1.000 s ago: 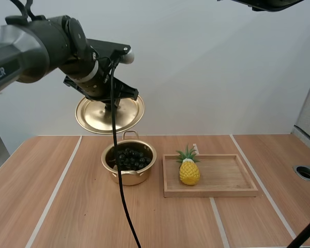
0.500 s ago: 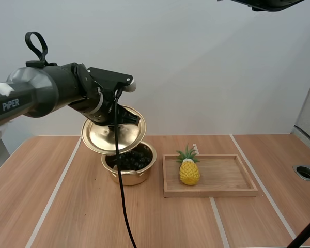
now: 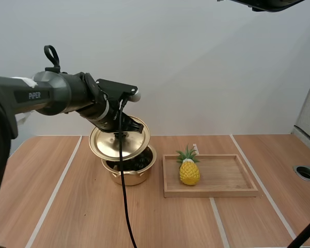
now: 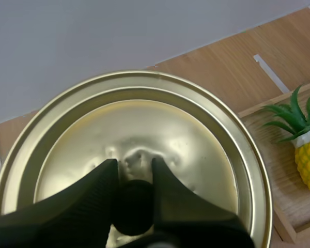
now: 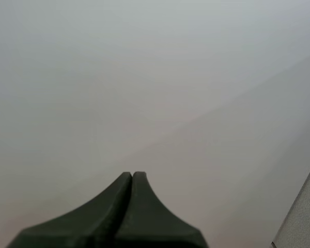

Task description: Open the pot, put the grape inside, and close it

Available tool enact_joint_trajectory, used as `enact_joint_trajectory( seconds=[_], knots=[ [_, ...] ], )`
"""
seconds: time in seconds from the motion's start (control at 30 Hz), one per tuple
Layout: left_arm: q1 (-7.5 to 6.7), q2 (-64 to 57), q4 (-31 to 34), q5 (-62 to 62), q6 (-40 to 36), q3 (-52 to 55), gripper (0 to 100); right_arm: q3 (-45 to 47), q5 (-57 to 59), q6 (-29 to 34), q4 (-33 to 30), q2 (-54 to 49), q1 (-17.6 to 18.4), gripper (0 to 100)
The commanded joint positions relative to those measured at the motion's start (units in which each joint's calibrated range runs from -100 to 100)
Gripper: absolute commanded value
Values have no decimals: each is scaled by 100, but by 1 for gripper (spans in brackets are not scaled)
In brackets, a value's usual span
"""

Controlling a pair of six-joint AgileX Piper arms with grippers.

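Observation:
A gold pot stands on the table with dark grapes inside it. My left gripper is shut on the black knob of the gold lid. The lid hangs tilted just above the pot and covers most of its mouth. In the left wrist view the lid lies under my fingers, which pinch the knob between them. My right gripper is shut on nothing and faces a blank grey wall.
A wooden tray lies right of the pot, with a yellow toy pineapple at its left end. The pineapple also appears beside the lid in the left wrist view. A round hole sits at the table's right edge.
My left arm has brought the lid down and slightly right, from high above the pot to just over its mouth. The grapes are now mostly covered.

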Motion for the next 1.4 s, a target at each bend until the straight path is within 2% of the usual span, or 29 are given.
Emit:
enact_joint_trajectory(
  seconds=[0.0,0.5,0.83,1.1,1.37],
  knots=[
    [-14,81,-310,-184,241,2,0,-67,-46,12,-32,-80,-19,0],
    [-14,494,-565,-184,749,2,0,-67,119,12,-32,-80,-19,0],
    [-14,839,-612,-368,758,2,0,-14,156,12,-32,-80,-19,0],
    [-14,894,-1395,-368,1349,2,0,14,180,12,-42,-68,-19,0],
    [-14,894,-1397,-519,1376,2,0,14,212,12,-42,-68,-19,0]
  ],
)
